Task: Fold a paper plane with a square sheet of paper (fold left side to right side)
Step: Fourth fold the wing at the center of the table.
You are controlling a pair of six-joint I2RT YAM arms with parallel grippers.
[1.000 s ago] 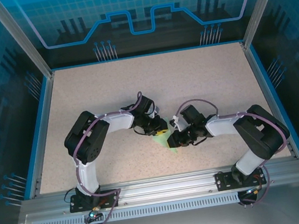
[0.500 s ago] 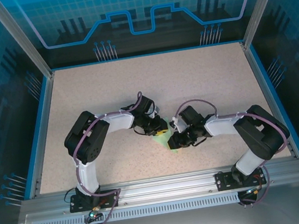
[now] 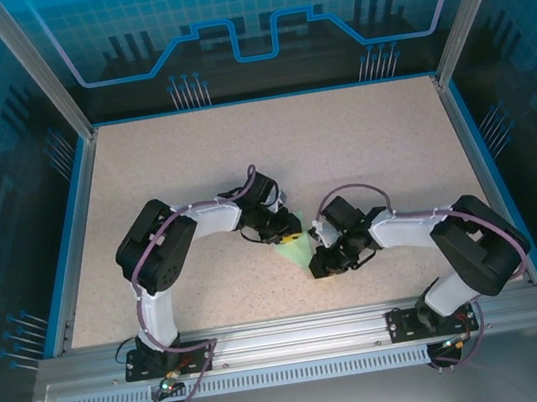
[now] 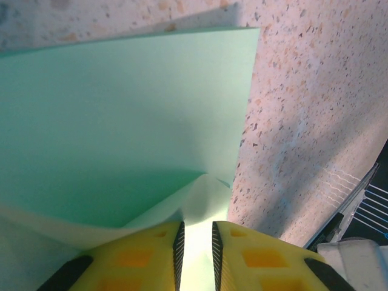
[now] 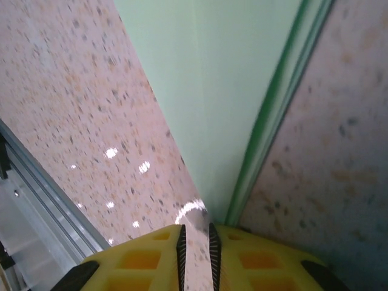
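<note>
**Table** (image 3: 144, 179), count 1. Speckled top with a blue rim. No change.

**Arms**, count 2.
- Left arm (image 3: 159, 243): reaches in toward the middle of the near half. It has not moved in the last second.
- Right arm (image 3: 467, 242): its wrist has swung down toward the near rail (image 3: 298, 330) and the forearm now lies flatter.

**Paper** (image 3: 294, 252), count 1.
- It is pale green and already a small creased, pointed piece, not a flat square.
- It lies on the table between the two grippers, in the same spot as a second ago.
- The left wrist view shows one layer lying flat and a flap lifted off it.
- Along one edge, the right wrist view shows stacked layers.

**Grippers**, count 2.
- Left gripper (image 4: 195, 227): the jaws are drawn to a slit with the raised flap's lip pinched in it. The grip is unchanged.
- Right gripper (image 5: 195, 229): it has slid from the paper's right edge to its near tip. The jaws have narrowed and are now nearly closed beside that tip.

**Fingers** (image 4: 145, 248), count 4, yellow, two per gripper.

**Reading of the change:** only one end of the paper now looks held. The right gripper has no hold on the paper. The plane is partly made and no dart shape shows yet.
</note>
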